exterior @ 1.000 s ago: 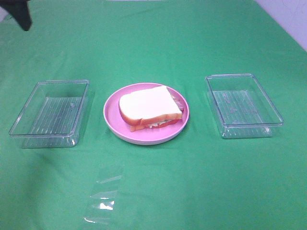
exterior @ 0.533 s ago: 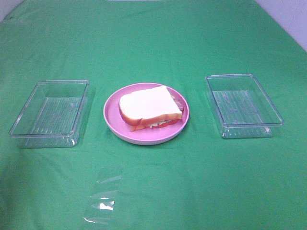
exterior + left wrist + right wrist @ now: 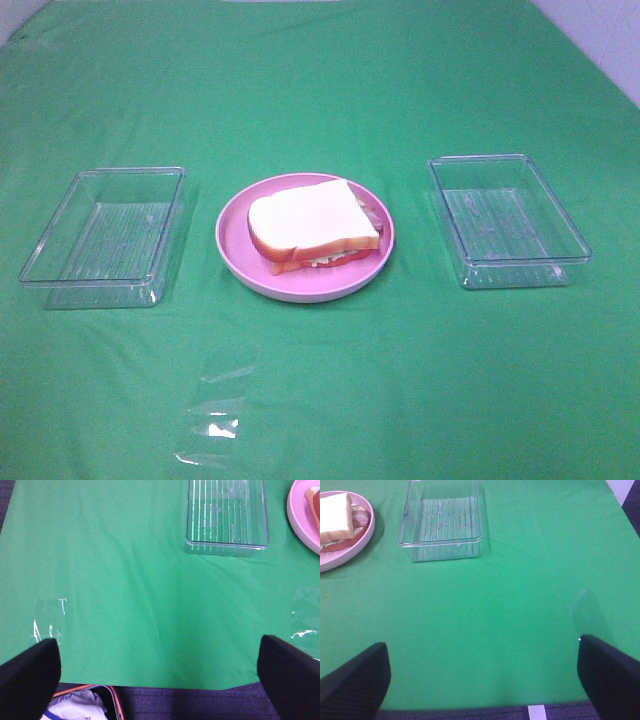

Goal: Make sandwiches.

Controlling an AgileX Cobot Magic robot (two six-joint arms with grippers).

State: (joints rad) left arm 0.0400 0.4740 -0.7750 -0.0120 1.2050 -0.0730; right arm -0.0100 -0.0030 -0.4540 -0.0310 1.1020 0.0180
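Gone from the far left corner of the high view is the dark arm tip that was seen there a second ago; nothing else has been shifted.

The sandwich (image 3: pixel 312 227) is seen assembled on the round pink plate (image 3: pixel 238 262), at the middle of the green-covered worktop (image 3: pixel 400 380). A white bread slice with an orange-brown crust is laid on top, and at the near edge red and pale layers are shown above a lower slice. The stack is set slightly askew on the plate, with its corners pointing toward the rim.

Two clear plastic rectangular trays are placed to either side of the plate, apart from it: the left tray (image 3: pixel 38 272) and the right tray (image 3: pixel 578 250). Both are ribbed at the bottom, and no food is seen in them. A crumpled piece of clear film (image 3: pixel 215 410) is laid on the cloth nearer the camera, left of centre.

In the left wrist view the left gripper (image 3: pixel 160 670) is shown with its black fingers (image 3: pixel 30 672) spread wide apart above the worktop's near edge, nothing held between them. In the right wrist view the right gripper (image 3: pixel 482 675) is likewise spread wide, its fingers (image 3: pixel 610 672) empty over bare green cloth.
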